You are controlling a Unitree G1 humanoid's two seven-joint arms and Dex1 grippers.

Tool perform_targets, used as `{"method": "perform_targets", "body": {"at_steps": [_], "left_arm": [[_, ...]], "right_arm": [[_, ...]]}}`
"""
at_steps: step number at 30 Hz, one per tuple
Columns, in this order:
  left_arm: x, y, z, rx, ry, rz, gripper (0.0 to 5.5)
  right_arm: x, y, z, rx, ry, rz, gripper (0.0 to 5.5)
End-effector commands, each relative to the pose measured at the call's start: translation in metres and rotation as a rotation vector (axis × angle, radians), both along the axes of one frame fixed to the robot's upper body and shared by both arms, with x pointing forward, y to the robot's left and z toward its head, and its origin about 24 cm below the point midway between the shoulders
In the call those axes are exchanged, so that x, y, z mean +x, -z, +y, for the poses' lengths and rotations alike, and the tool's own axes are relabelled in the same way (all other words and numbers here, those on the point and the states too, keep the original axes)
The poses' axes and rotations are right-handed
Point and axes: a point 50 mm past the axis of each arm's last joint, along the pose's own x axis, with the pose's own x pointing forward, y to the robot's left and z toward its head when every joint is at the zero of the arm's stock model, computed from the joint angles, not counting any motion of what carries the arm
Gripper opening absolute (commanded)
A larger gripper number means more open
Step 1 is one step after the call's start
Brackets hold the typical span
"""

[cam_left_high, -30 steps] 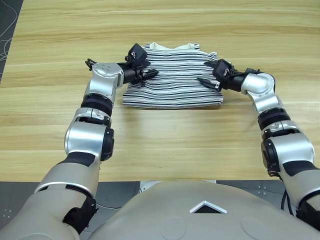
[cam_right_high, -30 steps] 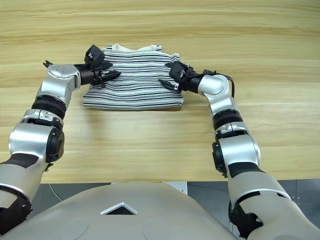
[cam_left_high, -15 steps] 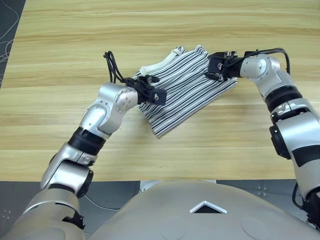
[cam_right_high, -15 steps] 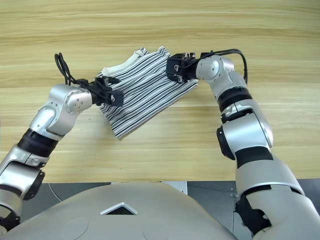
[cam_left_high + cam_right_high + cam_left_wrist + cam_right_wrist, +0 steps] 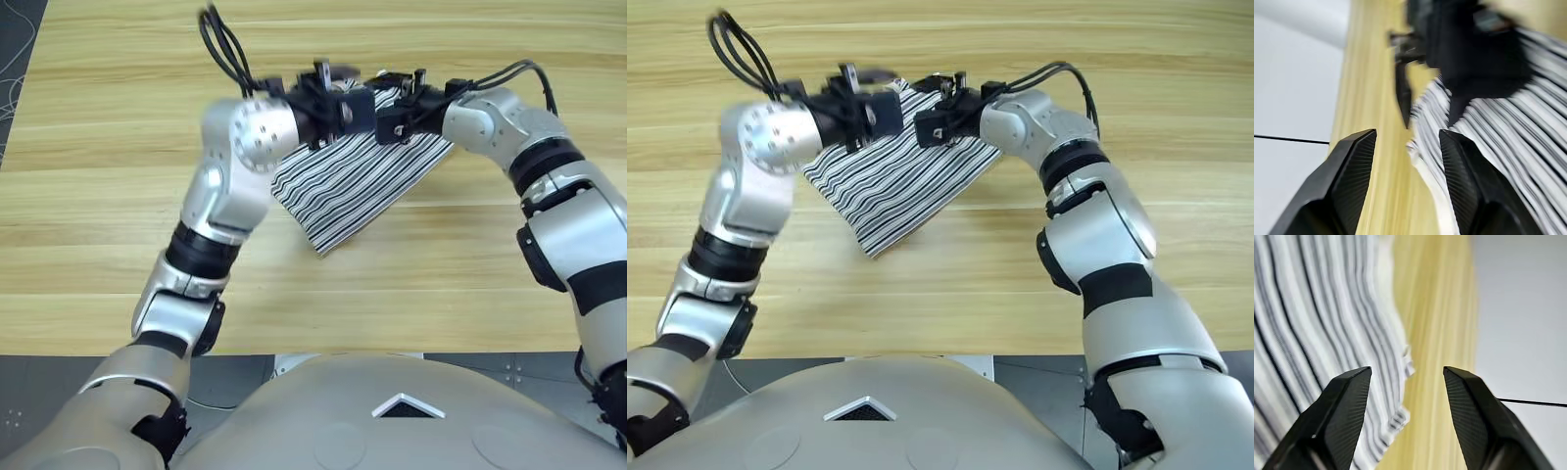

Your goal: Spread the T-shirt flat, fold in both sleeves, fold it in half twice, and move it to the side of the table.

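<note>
- The T-shirt [image 5: 358, 186] is already a compact striped bundle with no sleeves sticking out. The spreading and sleeve folds look done, and probably the first halving too, though the layers can't be counted from here.
- It sits skewed on the table [image 5: 108, 88]. One corner points at the near edge, and the opposite corner is up toward the far edge, where both grippers meet. It's well apart from the left edge and from the near edge, so it isn't at a side yet.
- The left gripper [image 5: 1406, 136] has its fingers spread, with the shirt's edge running through the gap between them. It doesn't look pinched on anything.
- The right gripper [image 5: 1407, 369] is the same, fingers apart, with stripes on one side of the gap and bare wood on the other.
- The two grippers are just beside each other at that far corner. Can't tell if the cloth there is lifted off the wood or lying flat.
- Best guess is that the robot is turning the shirt in place, before the last fold. What's left is another fold in half, then getting the bundle over to a table edge without the folds slipping open.
</note>
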Motion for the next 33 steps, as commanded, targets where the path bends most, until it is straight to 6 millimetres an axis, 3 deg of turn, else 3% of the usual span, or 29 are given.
{"method": "perform_targets", "body": {"at_steps": [1, 6, 9, 13, 18, 25, 28, 33], "left_arm": [[0.036, 0.007, 0.021, -0.033, -0.151, 0.049, 2.37], [0.058, 0.037, 0.051, 0.018, -0.287, 0.119, 2.37], [0.058, 0.063, 0.05, -0.041, -0.273, 0.224, 2.37], [0.048, 0.092, 0.035, -0.202, -0.235, 0.415, 2.37], [0.038, 0.11, 0.037, -0.256, -0.247, 0.524, 2.37], [0.021, 0.136, 0.057, -0.152, -0.28, 0.579, 2.37], [0.006, 0.15, 0.056, -0.076, -0.211, 0.585, 2.37], [-0.018, 0.139, 0.04, 0.014, -0.066, 0.483, 2.37]], "right_arm": [[0.005, -0.016, -0.015, 0.083, 0.037, -0.019, 2.72], [0.007, -0.018, -0.036, 0.124, 0.13, -0.034, 2.72], [-0.007, -0.002, -0.04, 0.167, 0.094, 0.035, 2.72], [-0.029, 0.018, -0.038, 0.176, 0.031, 0.134, 2.72], [-0.049, 0.04, -0.039, 0.052, -0.02, 0.291, 2.72], [-0.044, 0.054, -0.037, -0.056, 0.049, 0.362, 2.72], [-0.04, 0.062, -0.04, -0.168, 0.068, 0.358, 2.72], [-0.04, 0.064, -0.054, -0.29, 0.047, 0.353, 2.72]]}}
